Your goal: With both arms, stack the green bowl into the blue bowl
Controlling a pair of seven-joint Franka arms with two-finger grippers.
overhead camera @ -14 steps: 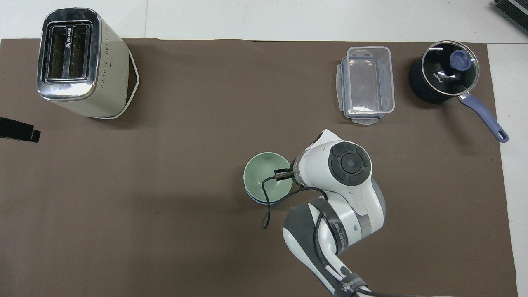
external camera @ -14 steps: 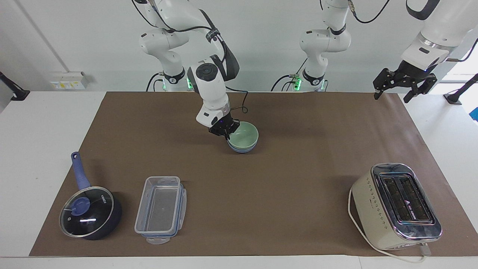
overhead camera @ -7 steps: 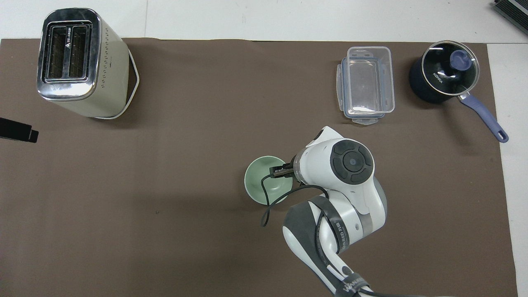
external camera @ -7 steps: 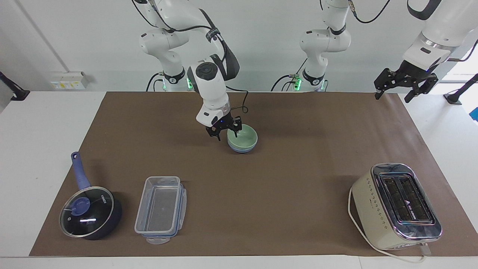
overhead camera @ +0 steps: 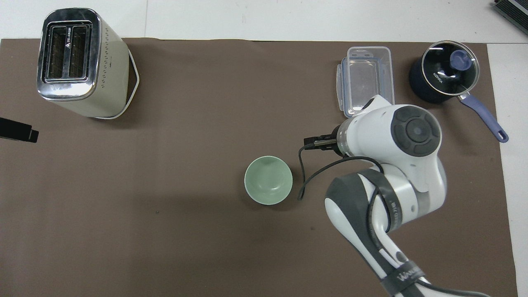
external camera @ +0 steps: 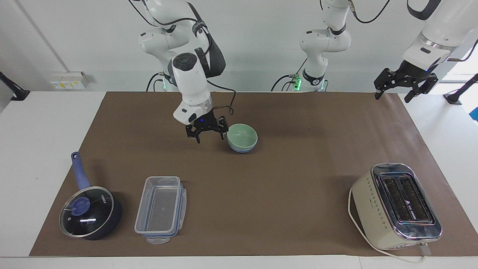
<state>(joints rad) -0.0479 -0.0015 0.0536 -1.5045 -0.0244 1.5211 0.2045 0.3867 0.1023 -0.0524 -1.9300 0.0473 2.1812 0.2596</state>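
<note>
Since 0.5 s ago R gripper (external camera: pixel 207 130) has pulled off the bowl rim and shifted toward the R arm's end of the table; it now hangs over bare mat (external camera: pixel 283 179) just beside the stack, not touching it. Fingers spread wide, nothing held.

Green bowl (external camera: pixel 242 135) sits nested in blue bowl (external camera: pixel 241 150), upright, near mat centre. Facing view: only a thin blue band shows under the green rim. Overhead view: green bowl (overhead camera: pixel 268 180) fully covers the blue one, which can't be made out there.

Clock dirs, overhead view, from the stack:
- R arm wrist (overhead camera: pixel 396 132) at approx 2 o'clock, w/ cable looping down beside the bowl.
- Clear plastic box (overhead camera: pixel 365 74) at approx 1 o'clock, partly hidden by the wrist.
- Lidded pot (overhead camera: pixel 445 74) at approx 2 o'clock, farther out, handle pointing toward the robots' end.
- Toaster (overhead camera: pixel 78 62) at approx 10 o'clock, well apart.

L gripper (external camera: pixel 405 84) waits raised over the mat corner at the L arm's end, fingers apart, empty. In overhead view only a black tip (overhead camera: pixel 18 130) shows at the frame edge.
</note>
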